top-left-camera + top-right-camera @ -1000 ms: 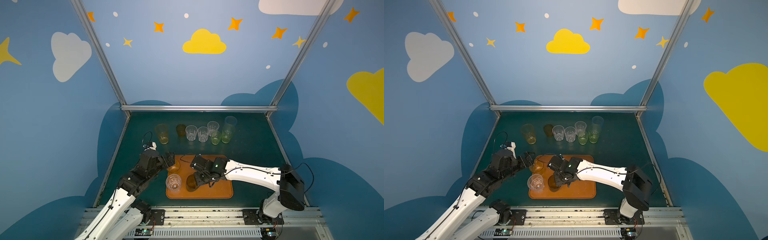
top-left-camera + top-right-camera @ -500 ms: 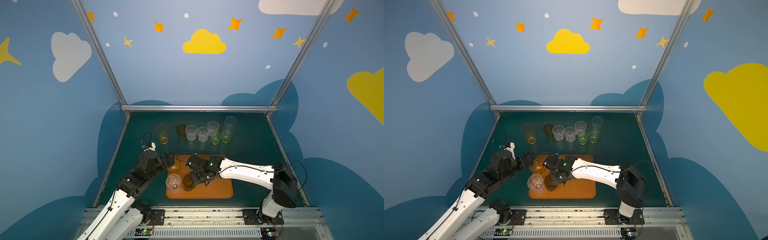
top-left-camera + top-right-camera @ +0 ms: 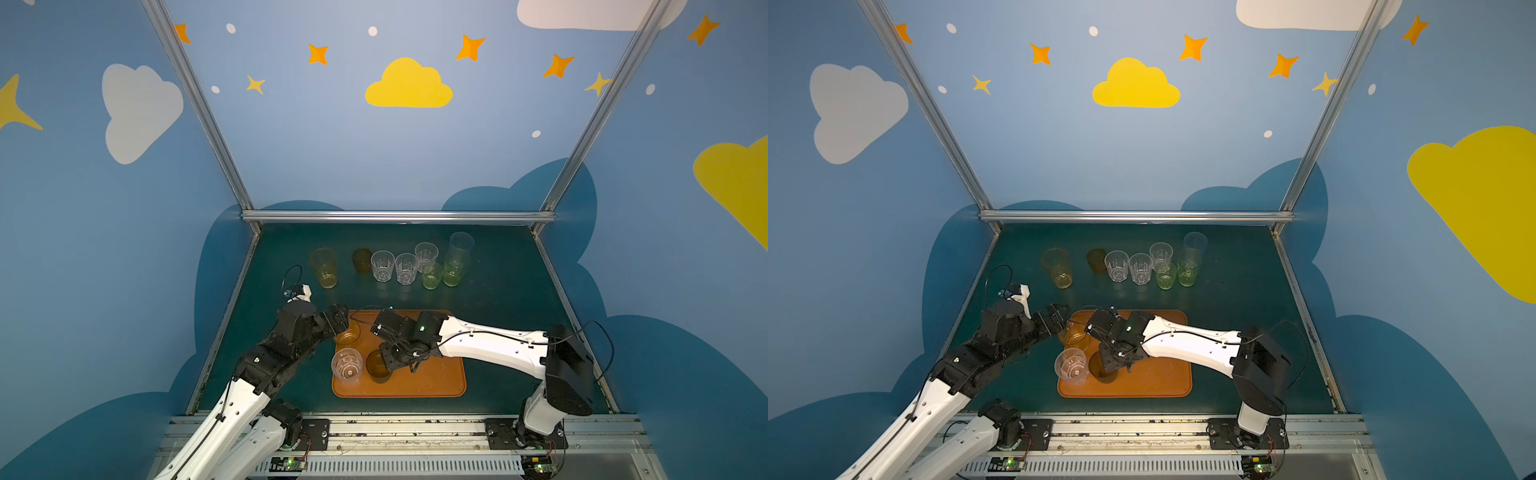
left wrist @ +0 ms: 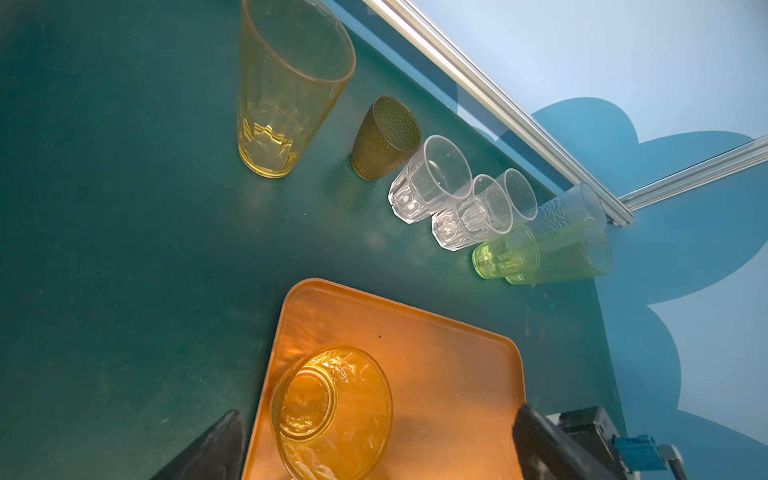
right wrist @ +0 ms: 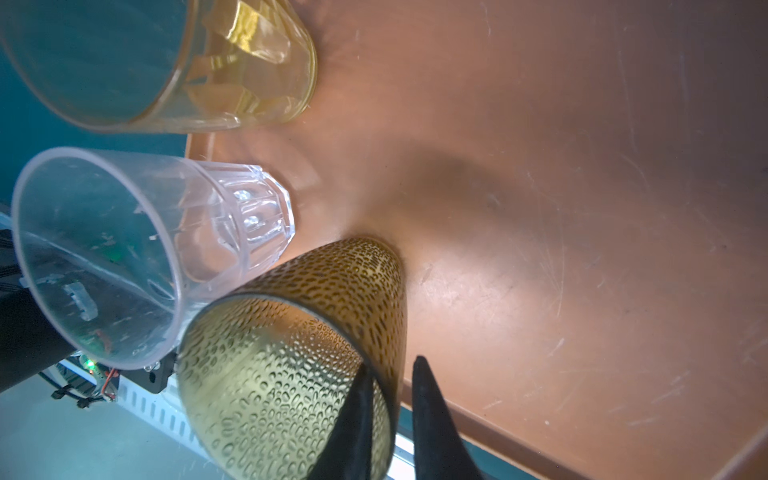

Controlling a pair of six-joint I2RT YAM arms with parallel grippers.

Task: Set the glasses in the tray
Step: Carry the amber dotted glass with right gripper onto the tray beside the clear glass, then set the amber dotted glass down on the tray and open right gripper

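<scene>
The orange-brown tray (image 3: 432, 374) (image 3: 1158, 380) lies at the front. Three glasses stand in it: a short amber one (image 3: 348, 334) (image 4: 332, 411), a clear faceted one (image 3: 347, 365) (image 5: 166, 249) and a dark brown one (image 3: 379, 370) (image 5: 332, 299). My right gripper (image 3: 388, 360) (image 5: 392, 365) straddles the dark brown glass's rim, one finger inside, one just off the wall outside, jaws slightly apart. My left gripper (image 3: 341, 321) (image 4: 378, 411) stands open, its fingers wide on either side of the amber glass and apart from it. Several more glasses line the back.
In the back row on the green mat stand a tall amber glass (image 3: 323, 268), a dark brown one (image 3: 362, 260), three clear ones (image 3: 406, 269), a short yellow-green one (image 3: 432, 275), a tall green one (image 3: 454, 272) and a tall greyish one (image 3: 461, 245). Blue walls enclose the mat.
The right gripper's jaws have parted a little from the dark brown glass's wall, and the right arm has shifted slightly left. The left arm and gripper have not moved.
</scene>
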